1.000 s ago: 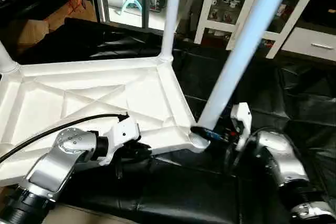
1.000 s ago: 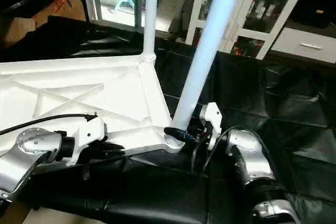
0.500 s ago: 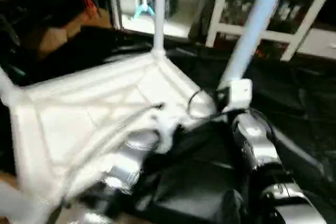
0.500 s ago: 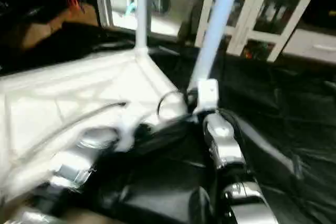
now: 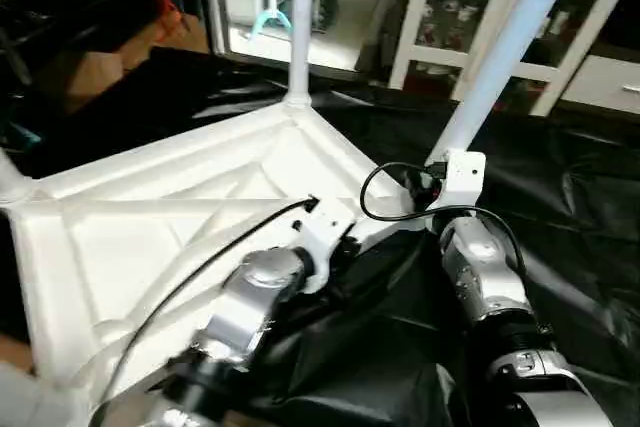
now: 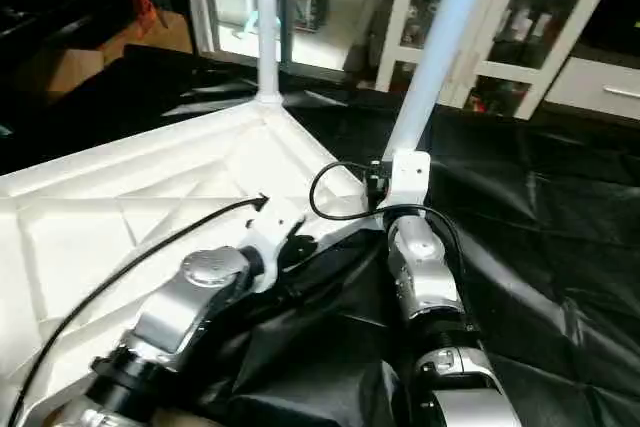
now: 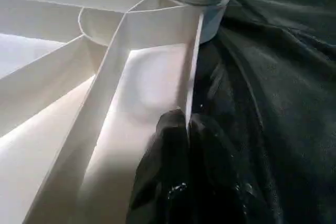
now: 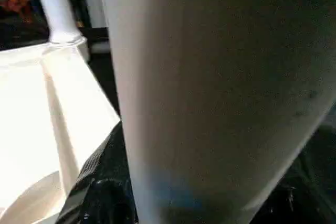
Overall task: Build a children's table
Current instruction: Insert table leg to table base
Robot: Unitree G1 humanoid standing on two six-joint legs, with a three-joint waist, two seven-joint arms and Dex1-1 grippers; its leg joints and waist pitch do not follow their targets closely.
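- You have the white plastic tabletop lying upside down on crinkled, glossy black sheeting, its ribbed underside facing up with raised diagonal ribs meeting in an X.
- Your left gripper is pinched shut on the thin upright rim wall of the tabletop, one black finger on each side of the edge, close to a round corner socket.
- In that socket you can see the ridged, threaded foot of a leg seated in the ring.
- That near leg is a smooth, pale tapered tube leaning up and to the right out of the corner.
- Your right gripper sits at the base of this leg, its silver forearm running up to it; the jaws stand half open around the tube, which looms right up against that wrist's camera, but you cannot tell from the views whether the pads press on it.
- A second leg stands upright in the far corner socket.
- A third leg rises from the corner at your left.
- Behind the sheeting stands a white cabinet with glass doors.
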